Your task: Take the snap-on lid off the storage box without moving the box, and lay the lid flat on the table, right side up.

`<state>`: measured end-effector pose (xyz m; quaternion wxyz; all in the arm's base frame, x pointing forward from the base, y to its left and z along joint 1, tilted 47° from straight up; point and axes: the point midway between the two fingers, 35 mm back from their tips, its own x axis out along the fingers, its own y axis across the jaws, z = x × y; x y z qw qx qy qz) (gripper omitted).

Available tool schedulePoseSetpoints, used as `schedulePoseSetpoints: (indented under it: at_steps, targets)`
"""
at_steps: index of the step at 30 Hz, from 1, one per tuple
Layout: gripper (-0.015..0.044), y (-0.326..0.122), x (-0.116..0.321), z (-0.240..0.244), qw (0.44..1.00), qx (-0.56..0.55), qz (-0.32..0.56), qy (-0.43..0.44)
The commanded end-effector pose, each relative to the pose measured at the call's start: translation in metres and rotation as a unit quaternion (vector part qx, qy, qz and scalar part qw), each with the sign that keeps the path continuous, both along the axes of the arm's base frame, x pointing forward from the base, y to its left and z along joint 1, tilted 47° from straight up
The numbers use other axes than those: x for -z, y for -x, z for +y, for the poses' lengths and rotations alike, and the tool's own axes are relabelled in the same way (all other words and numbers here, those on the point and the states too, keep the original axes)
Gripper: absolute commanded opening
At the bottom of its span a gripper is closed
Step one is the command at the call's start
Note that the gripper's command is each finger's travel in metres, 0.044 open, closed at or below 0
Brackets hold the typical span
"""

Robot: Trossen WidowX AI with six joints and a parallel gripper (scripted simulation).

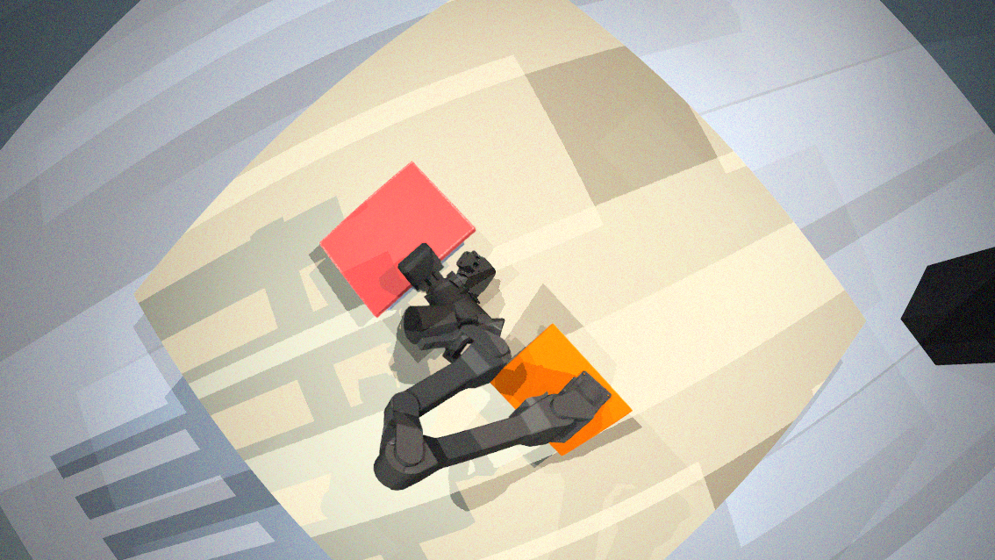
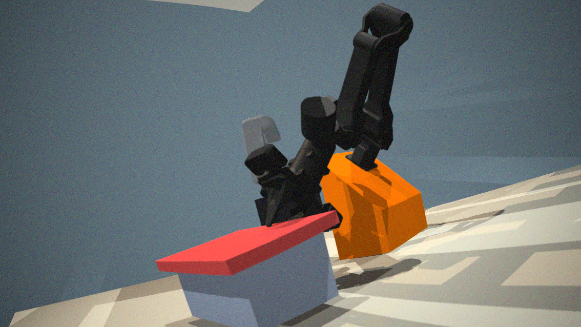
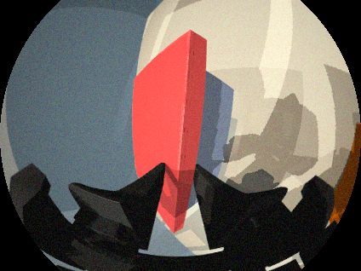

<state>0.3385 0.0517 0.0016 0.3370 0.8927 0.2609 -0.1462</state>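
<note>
The red lid [image 1: 393,215] [image 2: 243,246] [image 3: 162,119] lies over the top of the blue-grey box [image 2: 288,272] [image 3: 214,115], its top face up. Its rim overhangs the box walls. In the top view a thin strip of box shows beside the gripped edge. I cannot tell whether the lid is fully seated along every side. My gripper [image 3: 179,168] is shut on the edge of the lid that faces the arm, one finger over its top face and the other beneath. The lower fingertip is hidden in the exterior view. The box stands on the table [image 1: 668,278] [image 2: 455,244].
An orange block [image 1: 549,348] [image 2: 406,219] [image 3: 351,175] stands behind the gripper and bears the arm's base. A black object [image 1: 956,313] is at the right edge of the top view, beyond the table. Patchy shadows cross the table.
</note>
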Motion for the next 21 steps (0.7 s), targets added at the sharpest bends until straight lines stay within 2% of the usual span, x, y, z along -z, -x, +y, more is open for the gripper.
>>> schedulePoseSetpoints:
  at_steps: [1,21]
  targets:
    - [0.0000,-0.0003,0.0004,0.0001,1.000,-0.001,0.001,0.000]
    - [0.0000,-0.0008,-0.0067,-0.0073,1.000,0.000,0.001,0.001]
